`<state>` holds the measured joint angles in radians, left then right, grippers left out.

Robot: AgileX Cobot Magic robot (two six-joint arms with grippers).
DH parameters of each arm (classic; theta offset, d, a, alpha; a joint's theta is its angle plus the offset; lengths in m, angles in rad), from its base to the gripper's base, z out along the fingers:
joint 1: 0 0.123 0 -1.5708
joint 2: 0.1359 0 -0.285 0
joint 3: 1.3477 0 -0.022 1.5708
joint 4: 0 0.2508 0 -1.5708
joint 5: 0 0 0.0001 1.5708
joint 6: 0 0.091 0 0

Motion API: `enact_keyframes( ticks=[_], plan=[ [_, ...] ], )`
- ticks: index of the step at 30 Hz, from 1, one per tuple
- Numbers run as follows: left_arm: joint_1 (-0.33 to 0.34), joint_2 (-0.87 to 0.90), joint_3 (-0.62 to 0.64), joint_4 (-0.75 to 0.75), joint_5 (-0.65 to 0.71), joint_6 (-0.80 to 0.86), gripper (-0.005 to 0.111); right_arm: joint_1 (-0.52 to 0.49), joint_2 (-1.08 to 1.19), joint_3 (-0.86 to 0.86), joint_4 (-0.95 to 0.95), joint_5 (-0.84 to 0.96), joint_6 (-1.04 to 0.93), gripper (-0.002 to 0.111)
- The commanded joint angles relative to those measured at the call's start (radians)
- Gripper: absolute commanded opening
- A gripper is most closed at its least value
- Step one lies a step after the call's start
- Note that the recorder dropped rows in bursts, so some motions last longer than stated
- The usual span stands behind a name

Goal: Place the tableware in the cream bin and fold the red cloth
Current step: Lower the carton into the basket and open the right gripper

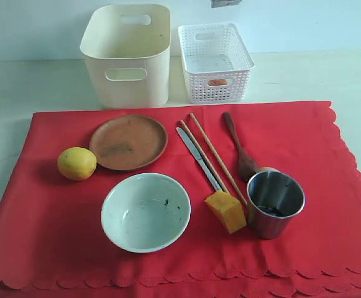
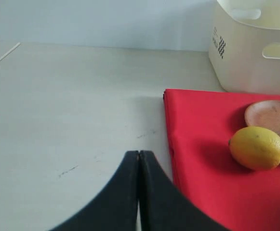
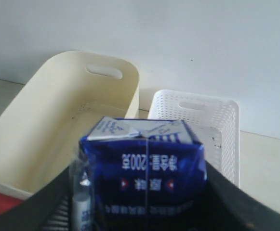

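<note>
The red cloth (image 1: 304, 143) lies spread on the table. On it are the brown plate (image 1: 128, 141), pale bowl (image 1: 146, 211), steel cup (image 1: 274, 203), knife (image 1: 197, 156), chopsticks (image 1: 214, 152) and wooden spoon (image 1: 239, 149). The cream bin (image 1: 127, 56) stands behind the cloth. Neither arm shows in the exterior view. My left gripper (image 2: 139, 154) is shut on nothing, over bare table beside the cloth's edge (image 2: 202, 168). My right gripper (image 3: 142, 192) is shut on a blue-white milk carton (image 3: 144, 163), held above the cream bin (image 3: 48, 130) and white basket (image 3: 217, 125).
A yellow lemon (image 1: 76, 163) sits on the cloth left of the plate. An orange-yellow block (image 1: 225, 211) lies between bowl and cup. The white lattice basket (image 1: 215, 62), holding something small and orange, stands right of the cream bin.
</note>
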<state>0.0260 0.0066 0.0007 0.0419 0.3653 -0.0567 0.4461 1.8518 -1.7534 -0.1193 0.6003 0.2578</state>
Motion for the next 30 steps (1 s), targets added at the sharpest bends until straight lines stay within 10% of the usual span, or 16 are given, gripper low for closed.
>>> enact_keyframes(
  ticks=[1,30],
  plan=[
    [0.002,-0.007,-0.001,-0.005,-0.012,0.002,0.0,-0.039,0.083,-0.059,0.019,-0.049,0.006,0.0],
    [0.002,-0.007,-0.001,-0.005,-0.012,0.002,0.0,-0.131,0.468,-0.081,0.03,-0.441,-0.072,0.0]
  ],
)
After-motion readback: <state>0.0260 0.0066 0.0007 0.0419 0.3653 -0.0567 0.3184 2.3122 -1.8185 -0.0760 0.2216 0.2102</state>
